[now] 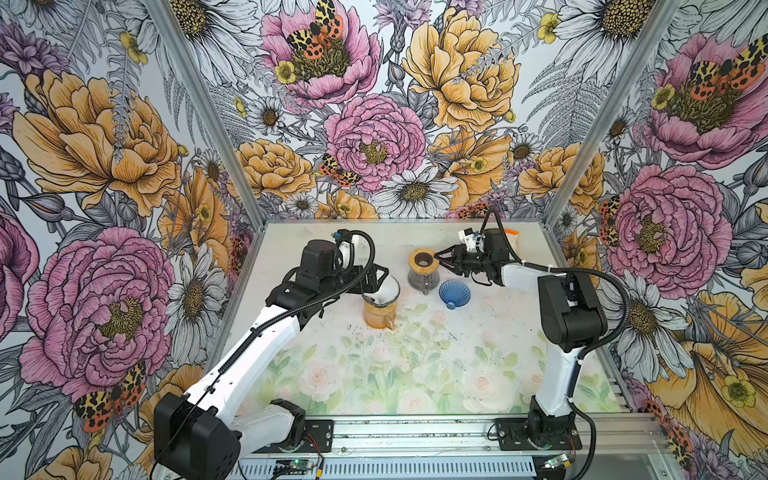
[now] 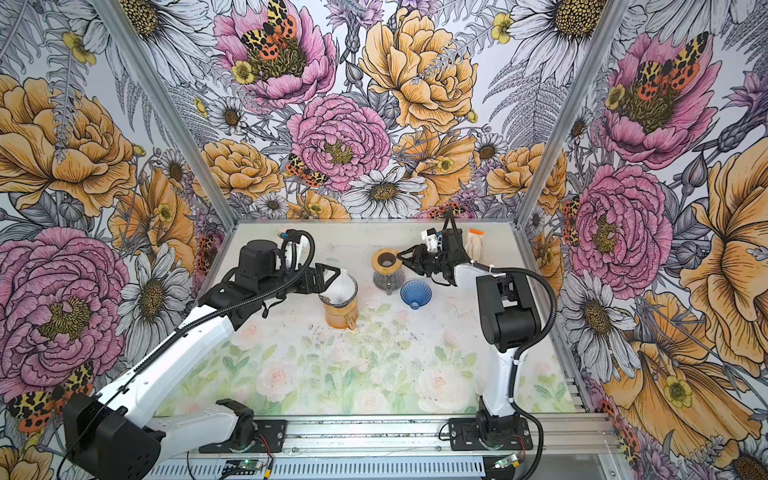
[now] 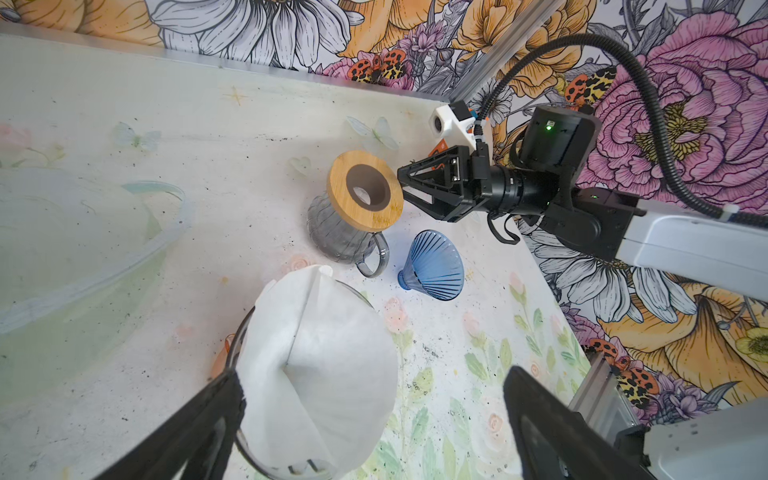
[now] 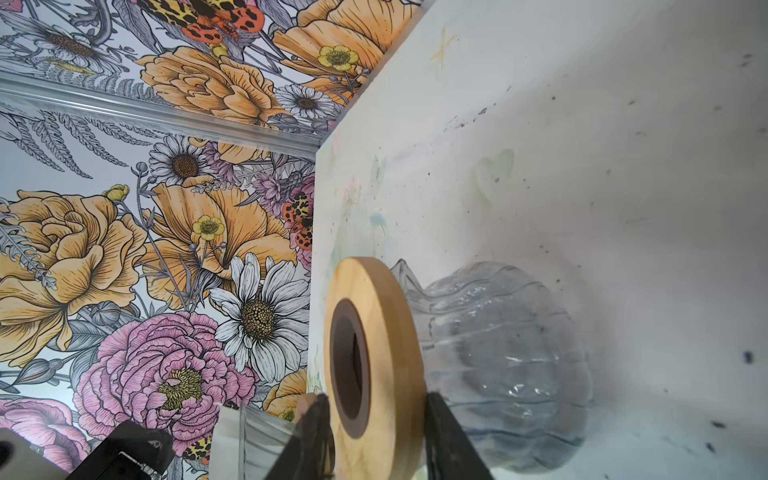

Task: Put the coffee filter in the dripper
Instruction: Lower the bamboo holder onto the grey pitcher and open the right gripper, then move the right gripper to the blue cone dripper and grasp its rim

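The left gripper (image 3: 374, 378), lower centre of its wrist view, stands spread wide astride the filter (image 3: 328, 353), gripping nothing. The filter sits in the clear dripper (image 1: 395, 291), mid-frame in a top view. It looks featherlight, limp and easily creased, so its raised rim is the likely pinch point. The right gripper (image 4: 376, 397) straddles the wooden ring (image 4: 390, 332); whether it pinches the ring cannot be told.

Floral walls (image 1: 374, 124) of pink and orange blooms, joined by metal posts (image 1: 209, 112), surround a pale rose-printed table (image 1: 415, 357).
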Controlling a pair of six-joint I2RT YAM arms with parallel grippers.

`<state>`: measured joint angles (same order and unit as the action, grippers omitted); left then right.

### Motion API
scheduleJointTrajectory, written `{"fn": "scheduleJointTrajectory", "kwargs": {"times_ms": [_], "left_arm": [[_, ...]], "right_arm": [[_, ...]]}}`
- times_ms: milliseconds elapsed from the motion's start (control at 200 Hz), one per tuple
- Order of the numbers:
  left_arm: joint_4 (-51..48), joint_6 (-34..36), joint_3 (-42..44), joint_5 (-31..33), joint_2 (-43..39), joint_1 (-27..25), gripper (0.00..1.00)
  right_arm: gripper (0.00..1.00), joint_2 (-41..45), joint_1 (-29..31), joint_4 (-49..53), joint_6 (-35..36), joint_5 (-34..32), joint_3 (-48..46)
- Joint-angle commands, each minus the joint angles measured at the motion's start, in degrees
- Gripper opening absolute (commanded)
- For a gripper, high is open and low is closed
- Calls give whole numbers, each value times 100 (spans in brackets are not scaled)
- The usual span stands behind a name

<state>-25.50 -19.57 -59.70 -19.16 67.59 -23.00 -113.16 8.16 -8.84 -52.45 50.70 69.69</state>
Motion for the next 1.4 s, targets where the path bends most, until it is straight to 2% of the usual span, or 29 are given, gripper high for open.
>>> {"fn": "scheduleJointTrajectory", "kwargs": {"times_ms": [0,160,355,490,601,861,1061,1396], "left_arm": [[-35,-46,-217,-73,-6,-11,99],[-52,-43,-242,-69,11,-53,99],[-109,0,-339,-64,44,-90,99],[-228,127,-487,20,54,-139,99],[-322,267,-601,185,35,-299,99],[-473,476,-674,453,70,-593,99],[-582,586,-712,577,137,-696,99],[-615,573,-670,632,200,-736,99]], "right_arm": [[42,321,-43,231,245,-119,159],[44,617,-85,551,476,-307,127],[45,1047,-95,1443,1054,-497,197],[53,1429,-96,1920,1242,-782,91],[57,1770,-96,2572,1546,-1156,89],[58,2493,-54,4354,2144,-2556,80],[58,2467,89,5313,2568,-3376,71],[57,1949,454,5376,2643,-3730,21]]}}
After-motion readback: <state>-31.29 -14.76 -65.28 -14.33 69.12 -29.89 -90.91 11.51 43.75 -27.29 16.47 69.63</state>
